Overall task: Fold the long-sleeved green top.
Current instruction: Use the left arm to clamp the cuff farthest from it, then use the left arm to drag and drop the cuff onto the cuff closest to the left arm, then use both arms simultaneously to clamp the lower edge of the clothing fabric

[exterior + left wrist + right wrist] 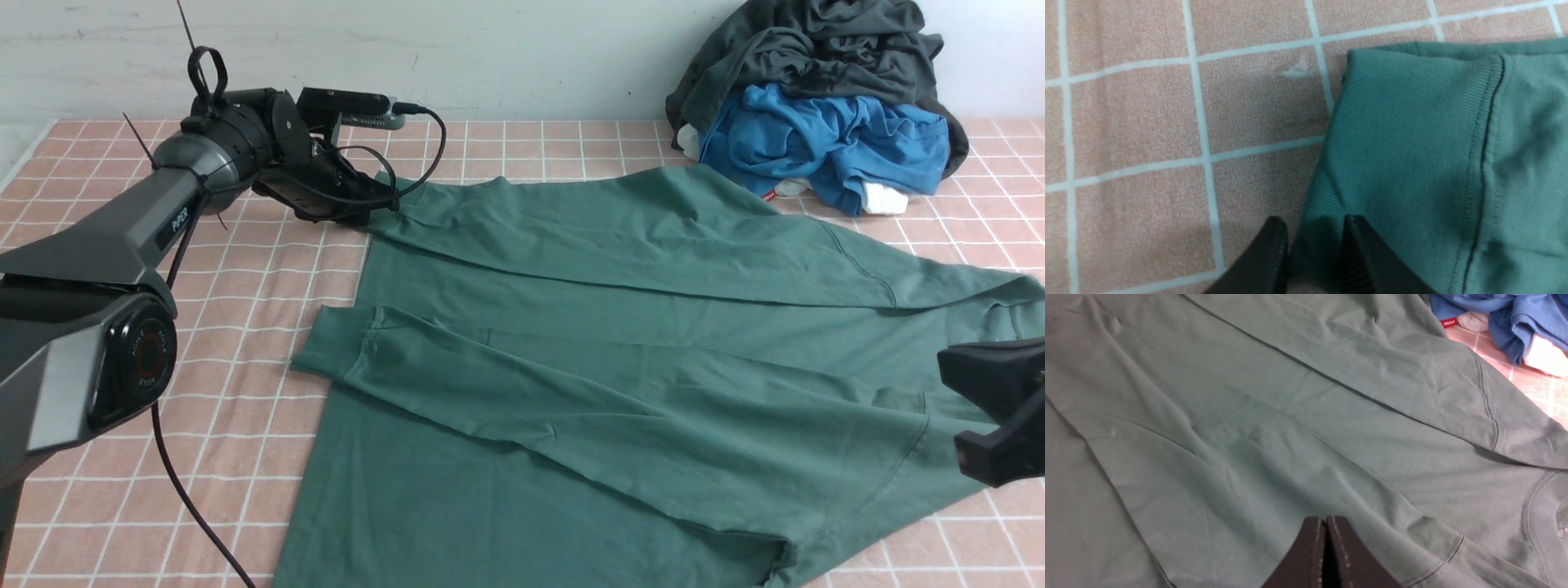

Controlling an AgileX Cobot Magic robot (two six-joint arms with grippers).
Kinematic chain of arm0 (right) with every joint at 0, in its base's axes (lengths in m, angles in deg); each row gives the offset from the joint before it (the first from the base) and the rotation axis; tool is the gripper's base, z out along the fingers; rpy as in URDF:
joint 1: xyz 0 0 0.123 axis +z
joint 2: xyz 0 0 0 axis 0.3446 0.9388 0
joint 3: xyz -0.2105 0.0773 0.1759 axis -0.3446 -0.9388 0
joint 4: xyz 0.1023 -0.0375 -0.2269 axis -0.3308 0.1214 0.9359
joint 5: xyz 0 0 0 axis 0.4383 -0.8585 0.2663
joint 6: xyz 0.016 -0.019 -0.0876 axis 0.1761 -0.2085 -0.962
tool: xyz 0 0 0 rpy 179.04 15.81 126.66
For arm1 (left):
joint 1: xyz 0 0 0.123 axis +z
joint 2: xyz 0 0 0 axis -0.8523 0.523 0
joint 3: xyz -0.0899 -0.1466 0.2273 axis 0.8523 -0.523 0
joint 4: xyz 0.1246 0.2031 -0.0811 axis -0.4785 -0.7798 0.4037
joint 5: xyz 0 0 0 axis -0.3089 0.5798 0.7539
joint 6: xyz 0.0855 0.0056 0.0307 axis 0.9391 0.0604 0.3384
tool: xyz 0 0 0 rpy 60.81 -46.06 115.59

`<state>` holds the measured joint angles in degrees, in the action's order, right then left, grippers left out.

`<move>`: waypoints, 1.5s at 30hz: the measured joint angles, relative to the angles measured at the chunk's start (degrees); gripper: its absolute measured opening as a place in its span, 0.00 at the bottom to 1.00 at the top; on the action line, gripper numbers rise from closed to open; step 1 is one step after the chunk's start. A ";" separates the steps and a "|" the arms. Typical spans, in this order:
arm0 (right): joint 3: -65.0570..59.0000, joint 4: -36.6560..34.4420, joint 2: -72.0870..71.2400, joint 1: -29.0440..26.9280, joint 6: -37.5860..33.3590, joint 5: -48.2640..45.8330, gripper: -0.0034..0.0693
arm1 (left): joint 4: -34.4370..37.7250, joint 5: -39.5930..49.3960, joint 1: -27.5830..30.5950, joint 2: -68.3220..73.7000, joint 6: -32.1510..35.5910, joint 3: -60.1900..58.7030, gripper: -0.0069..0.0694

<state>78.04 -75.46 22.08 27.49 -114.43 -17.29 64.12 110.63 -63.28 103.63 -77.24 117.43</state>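
The green long-sleeved top (pixel 571 343) lies flat on the pink checked cloth, with both sleeves folded across its body. The far sleeve's ribbed cuff (pixel 1404 134) lies at the top's far left corner. My left gripper (pixel 371 211) is low at that cuff. In the left wrist view its jaws (pixel 1314 245) stand a little apart, astride the cuff's edge, with fabric and table showing between them. My right gripper (pixel 959 412) hovers over the top's right side; in the right wrist view (pixel 1326 518) it is shut and empty. The crew neck (pixel 1533 506) shows there.
A pile with a charcoal garment (pixel 816 49), a blue garment (pixel 824 139) and something white (pixel 886 198) sits at the back right, touching the top's far edge. The wall is close behind. The left arm's cable (pixel 188 490) hangs at the front left.
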 joint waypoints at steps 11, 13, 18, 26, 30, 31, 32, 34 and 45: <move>0.00 0.00 0.00 0.00 -0.43 0.00 0.03 | -0.29 19.44 -1.23 -13.21 2.99 0.01 0.11; 0.00 0.00 0.00 0.00 -0.43 0.00 0.03 | -0.34 26.00 -1.35 -16.54 2.93 0.00 0.11; 0.00 0.00 0.00 0.00 -0.43 -0.11 0.03 | -1.80 28.45 -1.40 -26.23 0.39 -11.19 0.11; 0.00 0.00 0.00 0.00 -0.45 -0.11 0.03 | -4.37 23.77 -3.99 -37.41 0.40 -41.45 0.11; 0.00 0.00 0.00 0.00 -0.50 -0.11 0.03 | -6.79 16.15 -4.63 -37.54 0.40 -49.27 0.16; 0.00 -0.26 0.00 0.00 -0.50 -0.11 0.03 | -7.41 15.22 -4.63 -37.54 0.40 -50.11 0.20; 0.00 -0.38 0.00 0.00 -0.50 -0.06 0.03 | -7.79 15.21 -4.63 -37.90 0.40 -50.37 0.25; 0.00 -0.56 0.00 0.00 -0.65 -0.06 0.03 | -7.97 15.99 -4.63 -38.99 0.40 -50.36 0.35; 0.00 -4.87 0.00 0.00 -2.07 -2.68 0.03 | -4.98 23.78 -14.05 -51.89 7.01 -68.86 0.67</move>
<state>78.04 -80.32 22.08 27.49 -116.49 -19.97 59.14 134.41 -77.33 51.74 -70.24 48.57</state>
